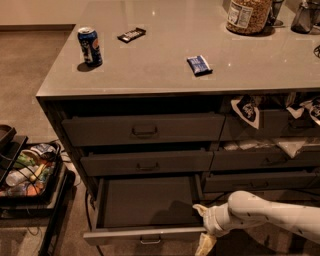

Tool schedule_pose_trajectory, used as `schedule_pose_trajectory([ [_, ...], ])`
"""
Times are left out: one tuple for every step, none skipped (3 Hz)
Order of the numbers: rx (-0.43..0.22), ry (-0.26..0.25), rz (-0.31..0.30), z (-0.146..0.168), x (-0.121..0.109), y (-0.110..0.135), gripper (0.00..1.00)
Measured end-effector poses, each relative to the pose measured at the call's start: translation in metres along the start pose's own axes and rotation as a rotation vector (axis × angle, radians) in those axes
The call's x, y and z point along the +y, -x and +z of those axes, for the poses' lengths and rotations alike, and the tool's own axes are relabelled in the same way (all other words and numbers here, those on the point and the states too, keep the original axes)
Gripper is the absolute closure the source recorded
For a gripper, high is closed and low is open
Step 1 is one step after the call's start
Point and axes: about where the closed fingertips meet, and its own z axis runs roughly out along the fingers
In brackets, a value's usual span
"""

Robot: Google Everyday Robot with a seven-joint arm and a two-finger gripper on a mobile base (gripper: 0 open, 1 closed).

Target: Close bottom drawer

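The bottom drawer [145, 202] of the left column stands pulled far out, showing a plain flat dark base. Its slim front panel [120, 235] carries a small metal loop handle [150, 241] at the bottom edge of the view. My gripper [202, 227] comes in from the right on a white arm [270, 212] and sits at the drawer's front right corner, one pale finger above the panel and one below it. The two drawers above it [142, 131] are nearly shut.
A counter top [165, 50] holds a blue can [90, 46], a dark bar [131, 34], a blue packet [199, 65] and a jar [247, 15]. The right column has open drawers with bags [247, 110]. A black cart with items [27, 172] stands at the left.
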Motion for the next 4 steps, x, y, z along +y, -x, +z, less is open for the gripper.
schedule_pose_trajectory([
  [0.012, 0.024, 0.017, 0.017, -0.001, -0.001, 0.0],
  [0.029, 0.059, 0.042, 0.036, 0.002, -0.006, 0.0],
  [0.036, 0.079, 0.069, 0.047, 0.009, -0.012, 0.0],
  [0.014, 0.114, 0.099, 0.072, 0.034, -0.024, 0.0],
])
